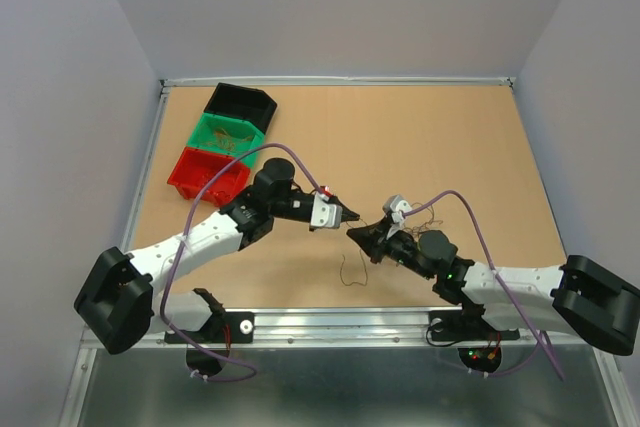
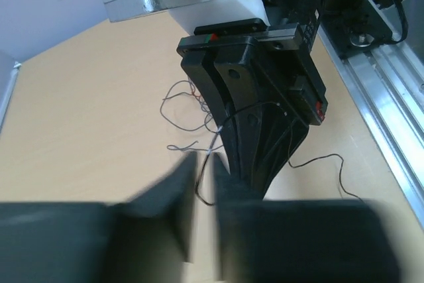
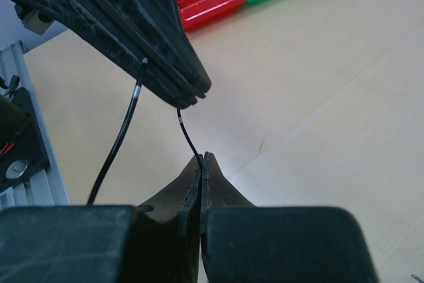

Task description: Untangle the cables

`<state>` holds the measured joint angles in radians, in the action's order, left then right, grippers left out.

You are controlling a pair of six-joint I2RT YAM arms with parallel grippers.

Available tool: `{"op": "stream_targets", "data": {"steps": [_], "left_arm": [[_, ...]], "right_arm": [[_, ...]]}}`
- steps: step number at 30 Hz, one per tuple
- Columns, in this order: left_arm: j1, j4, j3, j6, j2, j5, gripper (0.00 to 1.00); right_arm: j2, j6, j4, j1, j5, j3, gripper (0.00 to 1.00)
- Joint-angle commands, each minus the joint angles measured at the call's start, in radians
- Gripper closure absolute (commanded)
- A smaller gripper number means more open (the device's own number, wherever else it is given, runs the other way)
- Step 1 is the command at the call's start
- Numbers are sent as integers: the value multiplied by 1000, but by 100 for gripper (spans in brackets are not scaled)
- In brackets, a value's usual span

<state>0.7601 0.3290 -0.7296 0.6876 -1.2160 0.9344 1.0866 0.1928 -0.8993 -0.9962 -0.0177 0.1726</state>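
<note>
Grippers meet tip to tip, left gripper [image 1: 352, 215] beside right gripper [image 1: 354, 234]; a loose strand [image 1: 349, 269] of the cables lies on the table near them.

Left wrist: blurred fingers [image 2: 169, 193] closing on a black wire [image 2: 212, 154].

Right wrist: jaws pressed shut, pinching that wire [image 3: 188, 134] just below the left gripper [image 3: 192, 97].

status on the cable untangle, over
Right gripper shut on a black strand. Left gripper closing on the same strand, tip to tip. More loose cables nearby; nothing blocking.
</note>
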Motion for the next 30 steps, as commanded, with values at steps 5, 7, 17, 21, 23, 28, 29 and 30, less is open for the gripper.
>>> {"op": "stream_targets", "data": {"steps": [5, 7, 17, 21, 23, 28, 29, 30], "left_arm": [[19, -4, -51, -48, -22, -120, 100], [19, 10, -59, -103, 15, -199, 100], [18, 16, -117, -220, 239, -382, 100], [18, -62, -304, -246, 266, -439, 100], [19, -110, -391, -249, 256, -523, 100], [18, -252, -721, -269, 169, -641, 100], [18, -272, -802, -270, 156, -655, 100], [18, -287, -830, -272, 145, -672, 100]], "right_arm": [[-47, -33, -59, -2, -36, 10, 66], [-54, -39, -59, -1, -91, -5, 55], [50, -78, -61, -2, -309, 11, 51], [151, -79, -62, -1, -304, 67, 60], [212, -76, -64, -1, -298, 103, 61], [346, -72, -70, -1, -317, 185, 69], [383, -72, -73, 1, -324, 206, 71], [400, -72, -75, 1, -332, 215, 77]]}}
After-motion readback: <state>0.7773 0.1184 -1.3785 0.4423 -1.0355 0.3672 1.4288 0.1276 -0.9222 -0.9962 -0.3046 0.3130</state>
